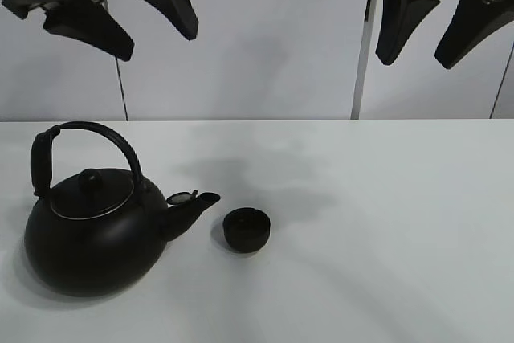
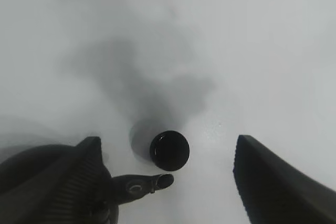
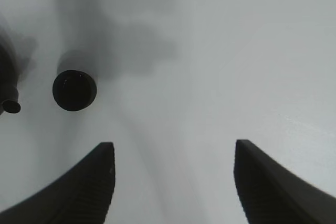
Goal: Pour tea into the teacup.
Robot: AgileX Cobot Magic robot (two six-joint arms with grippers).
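Note:
A big round black kettle (image 1: 92, 234) with an arched handle stands at the left of the white table, its spout (image 1: 193, 205) pointing right. The tiny matte black teacup (image 1: 246, 230) sits upright just right of the spout tip. My left gripper (image 1: 120, 14) hangs open and empty high above the kettle. My right gripper (image 1: 438, 22) hangs open and empty high at the upper right. The left wrist view shows the teacup (image 2: 169, 150) and the spout (image 2: 142, 184) below its open gripper (image 2: 168, 182). The right wrist view shows the teacup (image 3: 74, 91) far from its open gripper (image 3: 173, 182).
The white table (image 1: 385, 230) spreads to the right and front of the teacup. A thin vertical post (image 1: 361, 54) stands against the back wall at the right, a thin dark cable (image 1: 120, 90) at the left.

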